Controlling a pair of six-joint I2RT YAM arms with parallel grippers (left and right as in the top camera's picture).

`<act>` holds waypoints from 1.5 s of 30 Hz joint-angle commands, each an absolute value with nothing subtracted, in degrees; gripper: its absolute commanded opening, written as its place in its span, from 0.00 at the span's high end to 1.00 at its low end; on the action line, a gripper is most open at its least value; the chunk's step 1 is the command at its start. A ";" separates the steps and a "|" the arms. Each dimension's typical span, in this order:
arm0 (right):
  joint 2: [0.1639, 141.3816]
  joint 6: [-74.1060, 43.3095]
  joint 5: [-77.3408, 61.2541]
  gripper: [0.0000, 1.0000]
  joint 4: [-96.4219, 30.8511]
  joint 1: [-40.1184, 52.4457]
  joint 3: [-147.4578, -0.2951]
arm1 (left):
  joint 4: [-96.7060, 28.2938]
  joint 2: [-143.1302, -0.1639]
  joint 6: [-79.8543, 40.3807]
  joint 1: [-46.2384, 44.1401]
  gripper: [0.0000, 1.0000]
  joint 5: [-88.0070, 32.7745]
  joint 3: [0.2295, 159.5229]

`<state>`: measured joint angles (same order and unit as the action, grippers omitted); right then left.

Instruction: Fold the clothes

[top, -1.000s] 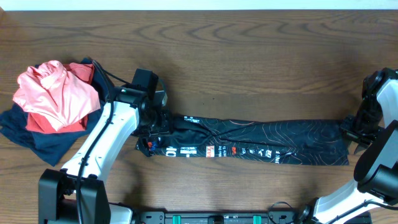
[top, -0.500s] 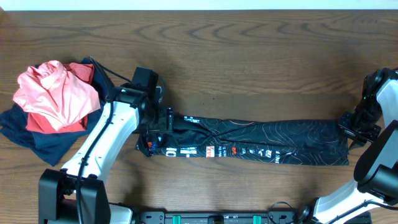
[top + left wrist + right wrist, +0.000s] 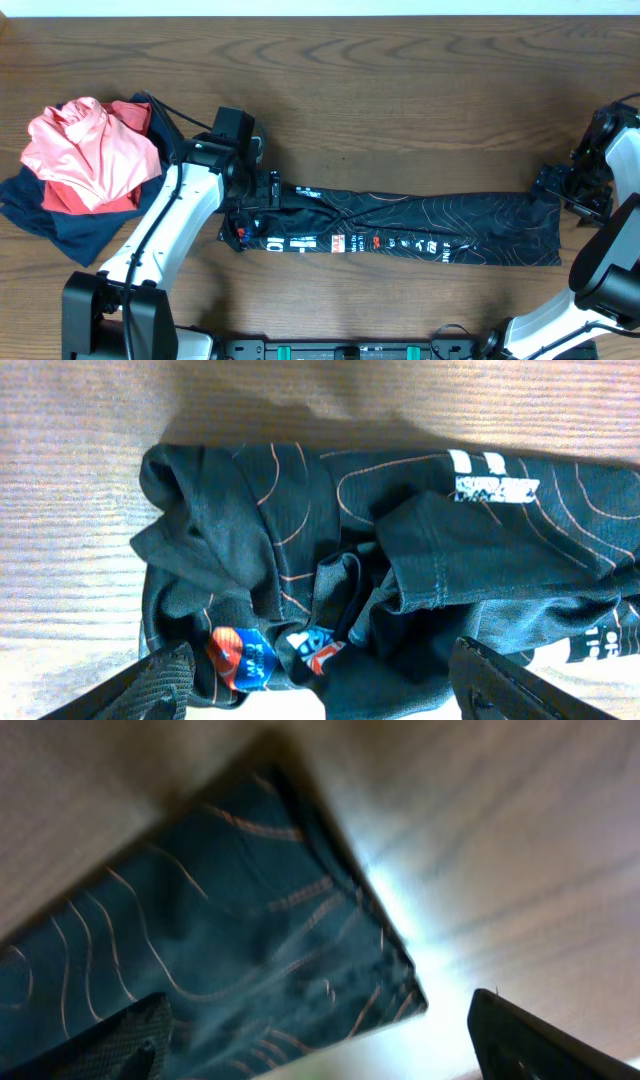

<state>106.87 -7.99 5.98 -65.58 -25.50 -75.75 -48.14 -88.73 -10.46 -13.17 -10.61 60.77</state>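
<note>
left arm angled in from the front, left gripper [image 3: 262, 200] pointing down, jaws wide apart over the bunched left end of the long black thin jersey with orange contour lines [image 3: 420, 225]. it lies flat as a strip across the brown wooden table [image 3: 400, 90]. right gripper [image 3: 552, 186] jaws apart at its right corner. salmon-pink, red and navy garment pile [image 3: 85, 160] far left, well apart.

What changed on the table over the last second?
The right gripper slid away from the robot's base and inward, and now hangs open over the far corner of the jersey's right end. Nothing was gripped or released. The left gripper stayed open above the bunched left end, barely shifting. The jersey and the pink and navy pile lay unmoved.
</note>
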 commanded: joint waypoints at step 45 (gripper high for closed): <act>106.06 -8.51 -2.92 0.99 -86.41 -8.34 -84.53 | -46.44 -88.84 -10.41 -12.91 0.18 -11.35 60.23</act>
